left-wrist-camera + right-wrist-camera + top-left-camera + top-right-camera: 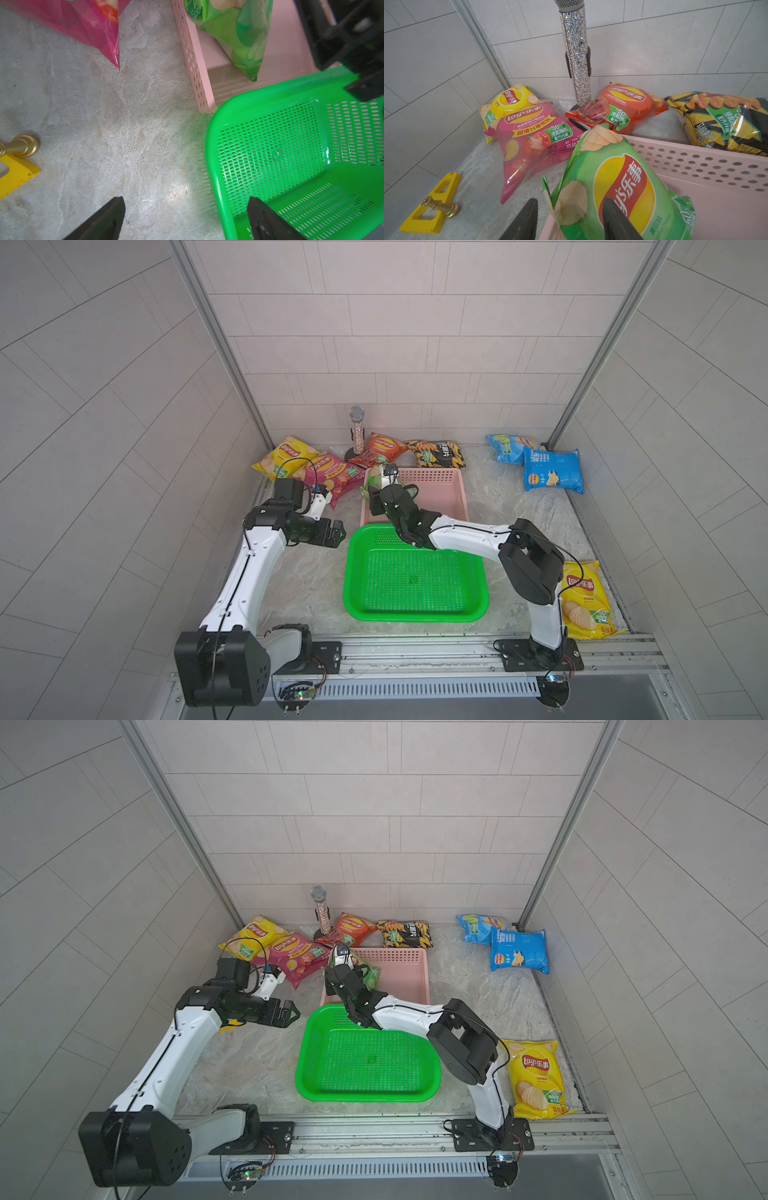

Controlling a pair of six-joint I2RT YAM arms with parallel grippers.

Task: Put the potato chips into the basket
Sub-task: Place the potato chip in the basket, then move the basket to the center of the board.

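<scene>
Item counts on the tabletop.
Eight chip bags, two baskets, one microphone, one yellow triangle, one gold pawn.

Chip bag at rear basket's left end; front basket before it; microphone behind.

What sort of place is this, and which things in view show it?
Probably a robot test cell: the left arm and right arm bolted to a metal rail, panelled walls boxing in the tabletop, and a green chip bag in a pink basket.
</scene>
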